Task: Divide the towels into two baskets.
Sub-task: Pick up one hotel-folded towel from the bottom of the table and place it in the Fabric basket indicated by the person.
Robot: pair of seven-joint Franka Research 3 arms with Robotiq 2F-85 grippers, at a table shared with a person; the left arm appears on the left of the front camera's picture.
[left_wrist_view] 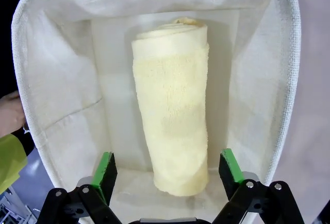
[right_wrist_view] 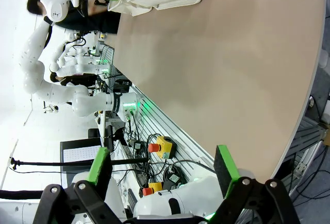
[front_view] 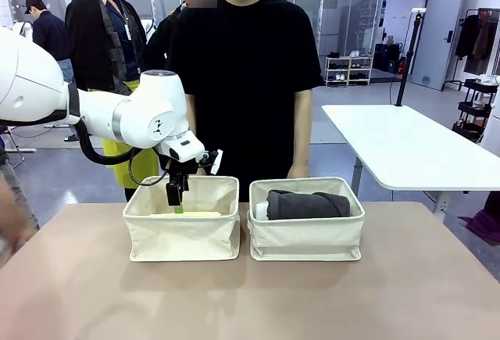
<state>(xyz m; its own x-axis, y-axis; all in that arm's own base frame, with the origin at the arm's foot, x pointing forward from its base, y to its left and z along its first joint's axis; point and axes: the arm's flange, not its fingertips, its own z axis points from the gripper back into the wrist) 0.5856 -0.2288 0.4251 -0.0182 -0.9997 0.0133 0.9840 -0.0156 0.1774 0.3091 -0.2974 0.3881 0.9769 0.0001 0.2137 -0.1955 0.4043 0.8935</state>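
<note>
The left gripper [front_view: 176,197] hangs inside the left basket [front_view: 183,230], its jaws spread wide and holding nothing. Its green pads [left_wrist_view: 104,168] stand either side of the near end of the pale yellow towel [left_wrist_view: 172,116], which lies loose on the basket floor. The right gripper [right_wrist_view: 164,168] is also wide apart and empty, held out past the table's [front_view: 250,293] edge on the robot's side. Both baskets sit side by side towards the table's far edge, the right basket [front_view: 306,234] holding the dark grey towel [front_view: 307,204] with a white towel [front_view: 261,211] at its left end. A person [front_view: 244,82] stands just behind the baskets.
</note>
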